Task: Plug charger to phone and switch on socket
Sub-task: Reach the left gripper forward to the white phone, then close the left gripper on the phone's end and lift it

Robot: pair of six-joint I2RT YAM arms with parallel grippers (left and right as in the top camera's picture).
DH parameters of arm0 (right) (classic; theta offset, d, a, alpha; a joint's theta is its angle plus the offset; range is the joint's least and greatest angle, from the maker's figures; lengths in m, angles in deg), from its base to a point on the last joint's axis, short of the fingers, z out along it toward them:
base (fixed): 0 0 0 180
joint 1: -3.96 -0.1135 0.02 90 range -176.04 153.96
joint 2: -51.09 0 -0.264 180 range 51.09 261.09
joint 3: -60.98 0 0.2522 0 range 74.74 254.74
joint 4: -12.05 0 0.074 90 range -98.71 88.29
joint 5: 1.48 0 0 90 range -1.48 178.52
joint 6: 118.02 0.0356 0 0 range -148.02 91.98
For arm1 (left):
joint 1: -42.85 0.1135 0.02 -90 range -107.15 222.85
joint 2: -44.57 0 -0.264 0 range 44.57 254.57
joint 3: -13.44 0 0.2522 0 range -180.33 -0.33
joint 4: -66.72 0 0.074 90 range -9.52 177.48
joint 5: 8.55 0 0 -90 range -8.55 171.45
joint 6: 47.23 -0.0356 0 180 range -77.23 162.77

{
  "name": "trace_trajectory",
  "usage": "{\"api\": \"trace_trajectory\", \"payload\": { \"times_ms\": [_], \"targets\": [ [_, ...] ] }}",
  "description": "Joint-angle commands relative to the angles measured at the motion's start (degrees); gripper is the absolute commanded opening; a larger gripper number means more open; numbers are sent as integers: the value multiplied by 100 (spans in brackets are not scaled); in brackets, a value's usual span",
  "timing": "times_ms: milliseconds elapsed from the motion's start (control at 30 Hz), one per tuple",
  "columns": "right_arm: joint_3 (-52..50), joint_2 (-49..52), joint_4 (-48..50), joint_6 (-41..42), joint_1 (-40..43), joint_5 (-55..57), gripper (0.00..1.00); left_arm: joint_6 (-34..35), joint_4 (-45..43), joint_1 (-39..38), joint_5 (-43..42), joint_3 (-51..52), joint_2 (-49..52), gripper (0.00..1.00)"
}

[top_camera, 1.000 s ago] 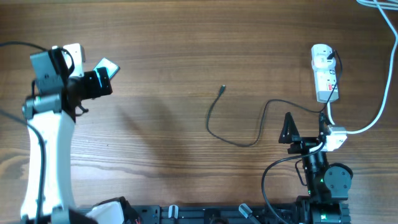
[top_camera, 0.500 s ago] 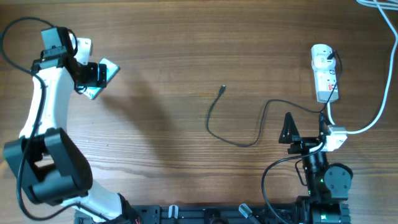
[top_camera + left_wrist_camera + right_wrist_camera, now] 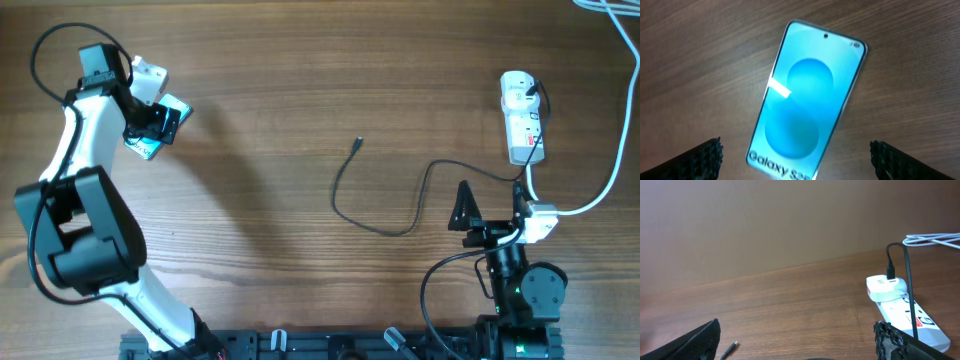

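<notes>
Over the last second the left arm swung its elbow toward the far side, while the left gripper (image 3: 797, 158) kept above the phone (image 3: 805, 105) at far left, jaws wide apart and empty. The right gripper (image 3: 492, 212), likewise spread and empty, stayed at near right. The charger (image 3: 375, 226) lay mid-table, well apart from the phone; the socket (image 3: 522, 118) sat far right. The phone lay skewed between the fingers, so squaring the wrist to its long edges before closing seemed wise, leaving the port end free.
</notes>
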Motion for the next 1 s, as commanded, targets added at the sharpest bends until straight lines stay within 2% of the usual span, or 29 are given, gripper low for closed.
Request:
{"api": "trace_trajectory", "payload": {
  "times_ms": [0,333,667,967],
  "targets": [
    [-7,-72,15,-98,-28,94,100,-455,-39,37,-236,-387,297,100],
    [-7,-72,15,-98,-28,94,100,-710,2,61,-260,-916,914,100],
    [-7,-72,15,-101,-28,94,100,-708,168,63,-555,-940,1237,100],
    [-7,-72,15,-101,-28,94,100,-710,317,66,-199,-940,1290,100]
  ]
}}
